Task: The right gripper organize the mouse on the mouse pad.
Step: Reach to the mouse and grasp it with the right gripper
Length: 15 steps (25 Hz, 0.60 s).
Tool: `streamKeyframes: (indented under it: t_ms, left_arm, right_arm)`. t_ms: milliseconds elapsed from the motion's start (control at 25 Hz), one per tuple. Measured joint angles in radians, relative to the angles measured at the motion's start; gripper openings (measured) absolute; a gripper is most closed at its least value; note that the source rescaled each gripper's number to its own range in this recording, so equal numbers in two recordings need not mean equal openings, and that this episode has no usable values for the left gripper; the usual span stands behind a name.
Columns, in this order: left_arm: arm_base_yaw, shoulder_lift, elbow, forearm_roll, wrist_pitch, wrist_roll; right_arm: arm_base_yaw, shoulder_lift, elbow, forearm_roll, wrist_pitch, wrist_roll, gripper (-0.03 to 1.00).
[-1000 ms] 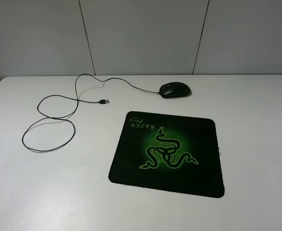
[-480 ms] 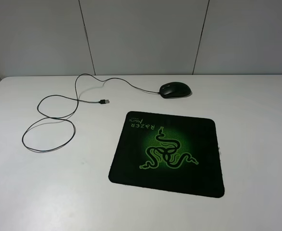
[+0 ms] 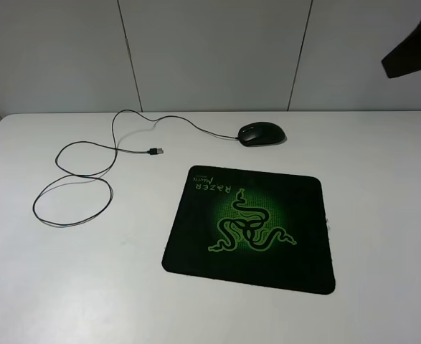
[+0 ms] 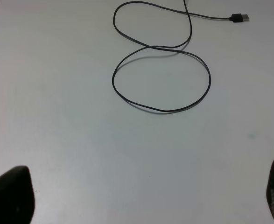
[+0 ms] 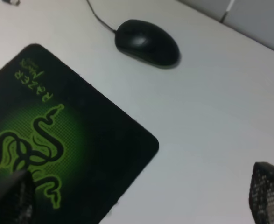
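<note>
— Right gripper [image 5: 137, 198]: are its fingers together?
— No, they are wide apart, and nothing is in them. It hangs high up, off to the right of the pad.
— And the left gripper [image 4: 144, 193]?
— Its fingers are apart too, with nothing in them. It hangs over the bare table [image 3: 88, 287], near a loop of cable.
— What lies on the table?
— First the big black pad [image 3: 249, 226] with green snakes on it.
— Where is the mouse [image 3: 261, 134]?
— On the table, past the far edge of the pad. It is near the pad but not touching it.
— And the cable [image 4: 162, 111]?
— It runs left from the mouse and curls in loops. Its plug [image 3: 155, 151] lies left of the pad's far corner.
</note>
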Motion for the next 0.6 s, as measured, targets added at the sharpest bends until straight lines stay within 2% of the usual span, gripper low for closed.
streamKeyframes:
  t_ms: [200, 600]
  left_arm:
    - [0.000, 0.000, 0.000, 0.000, 0.000, 0.000]
    - [0.000, 0.000, 0.000, 0.000, 0.000, 0.000]
  right_arm:
    - [0.012, 0.206, -0.107, 0.029, -0.008, -0.112, 1.00]
    - [0.110, 0.540, -0.290, -0.012, -0.059, -0.312, 1.00]
